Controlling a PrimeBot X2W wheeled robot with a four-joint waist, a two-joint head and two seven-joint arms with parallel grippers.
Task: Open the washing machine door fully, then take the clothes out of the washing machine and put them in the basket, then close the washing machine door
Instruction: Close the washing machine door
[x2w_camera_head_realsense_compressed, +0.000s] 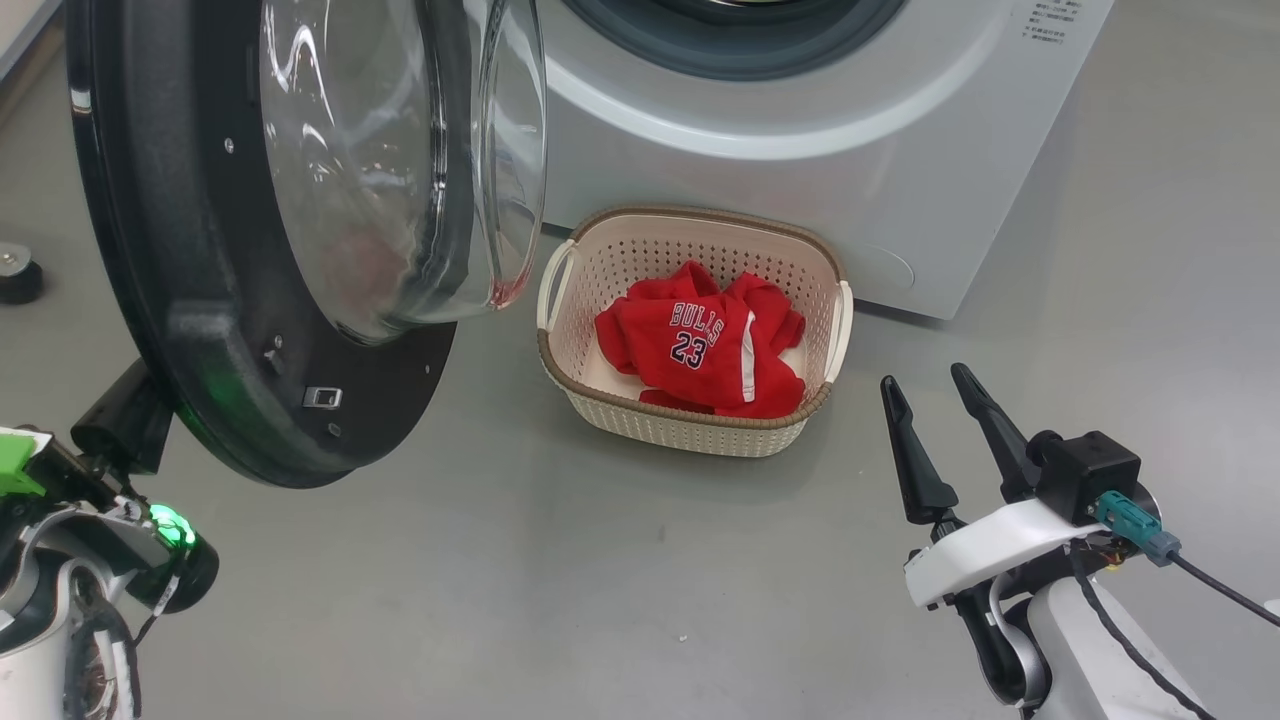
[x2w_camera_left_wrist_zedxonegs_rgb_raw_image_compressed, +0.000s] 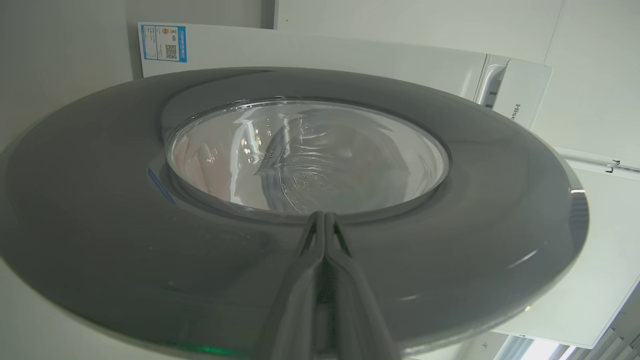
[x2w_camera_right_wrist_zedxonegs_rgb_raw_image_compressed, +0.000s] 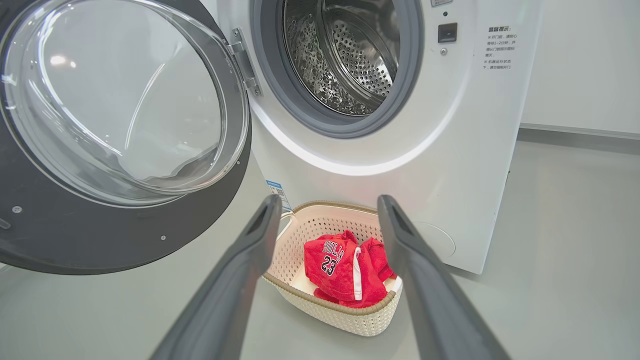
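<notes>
Washing machine door (x2w_camera_head_realsense_compressed: 200, 300) stands swung open, left of the basket (x2w_camera_head_realsense_compressed: 690, 430). Clothes (x2w_camera_head_realsense_compressed: 710, 345) are in the basket, red jersey on top with "BULLS 23" facing up. Basket sits on the floor just in front of the washing machine (x2w_camera_head_realsense_compressed: 800, 120). Left claw (x2w_camera_left_wrist_zedxonegs_rgb_raw_image_compressed: 324, 220) is clenched with fingers pressed together, tips at the door's glossy outer rim by the glass edge; contact unclear. Right claw (x2w_camera_head_realsense_compressed: 923, 375) is released and holds nothing, over the floor right of the basket, apart from it.
</notes>
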